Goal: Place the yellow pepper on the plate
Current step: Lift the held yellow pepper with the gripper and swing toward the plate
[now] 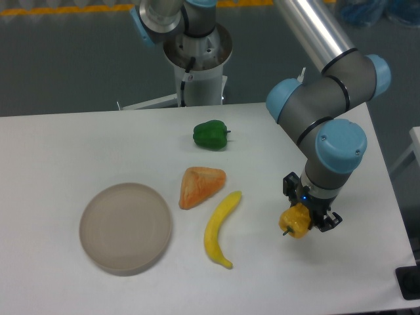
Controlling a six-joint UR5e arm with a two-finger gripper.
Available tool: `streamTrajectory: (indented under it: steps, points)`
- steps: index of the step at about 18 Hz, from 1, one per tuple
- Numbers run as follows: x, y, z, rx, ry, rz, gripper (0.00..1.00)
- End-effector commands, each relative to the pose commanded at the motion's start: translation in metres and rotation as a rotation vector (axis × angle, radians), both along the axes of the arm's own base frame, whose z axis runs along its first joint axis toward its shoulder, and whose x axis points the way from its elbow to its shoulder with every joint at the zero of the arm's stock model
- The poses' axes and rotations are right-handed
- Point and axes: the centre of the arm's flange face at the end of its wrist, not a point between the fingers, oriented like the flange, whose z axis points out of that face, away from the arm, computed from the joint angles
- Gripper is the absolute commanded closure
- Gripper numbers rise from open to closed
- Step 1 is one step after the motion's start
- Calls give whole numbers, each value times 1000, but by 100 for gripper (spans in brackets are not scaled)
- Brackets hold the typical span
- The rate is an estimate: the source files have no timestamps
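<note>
The white worktop (59,151) fills most of the view, running from the left edge to a slanted right edge, with a dark floor behind it. Above it the arm (328,85) reaches in from the upper right as a silver tube, bends through grey joints with pale blue caps, and points its wrist down over the right part of the worktop; its base column stands behind the far edge near the middle. On the left front of the worktop lies the plate (126,228), round, flat and beige-grey with a low rim, bare on top. To the right of the plate, well apart from it, the banana (220,228) lies curved and long, its upper tip just beside the right corner of the orange wedge (201,186), which sits a little nearer the plate. Farther back, near the middle of the worktop, the green pepper (210,134) rests on its side with its stem pointing right. At the end of the arm the claw (304,220) is clenched around the yellow pepper (295,222), whose ribbed yellow-orange body shows between the dark fingers with its short dark stem poking out to the lower left. The pepper hangs at the right side of the worktop, right of the banana and far from the plate; it does not touch the surface.
</note>
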Motion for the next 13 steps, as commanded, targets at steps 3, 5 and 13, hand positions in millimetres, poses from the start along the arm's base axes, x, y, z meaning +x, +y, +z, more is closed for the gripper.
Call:
streamTrajectory:
  steps: [3,5,13]
  points:
    - [2,0,3,4,2,0,83]
    - [8,4,4,10,-3,7,83]
    - [69,37,7,15,-2,49,82]
